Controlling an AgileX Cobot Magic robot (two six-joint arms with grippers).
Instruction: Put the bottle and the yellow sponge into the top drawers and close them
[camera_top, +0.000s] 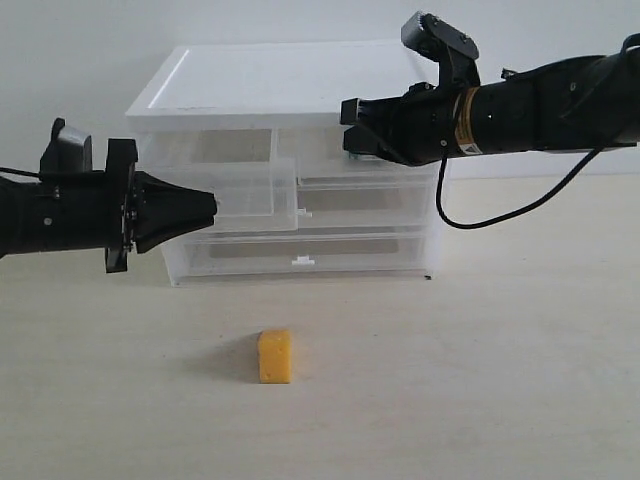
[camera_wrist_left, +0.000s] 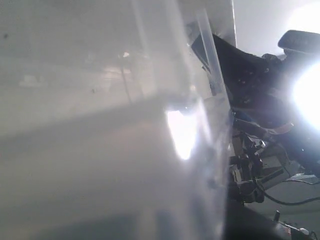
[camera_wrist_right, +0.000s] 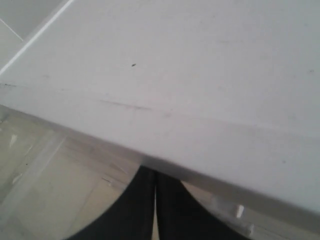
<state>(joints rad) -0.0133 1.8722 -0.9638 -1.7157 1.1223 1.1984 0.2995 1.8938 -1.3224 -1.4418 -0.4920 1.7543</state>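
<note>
At the top drawers (camera_top: 250, 190), the left gripper (camera_top: 208, 207) has its jaws slightly apart and the right gripper (camera_top: 348, 128) is hovering with jaws pressed together and empty, the yellow sponge (camera_top: 275, 357) lying nearer.

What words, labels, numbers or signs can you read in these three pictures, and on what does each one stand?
Yellow band on the right arm: small dark print, too small to read.
Drawer unit: no text shows.
Yellow sponge: no text shows.
Both wrist views: nothing to read.
</note>
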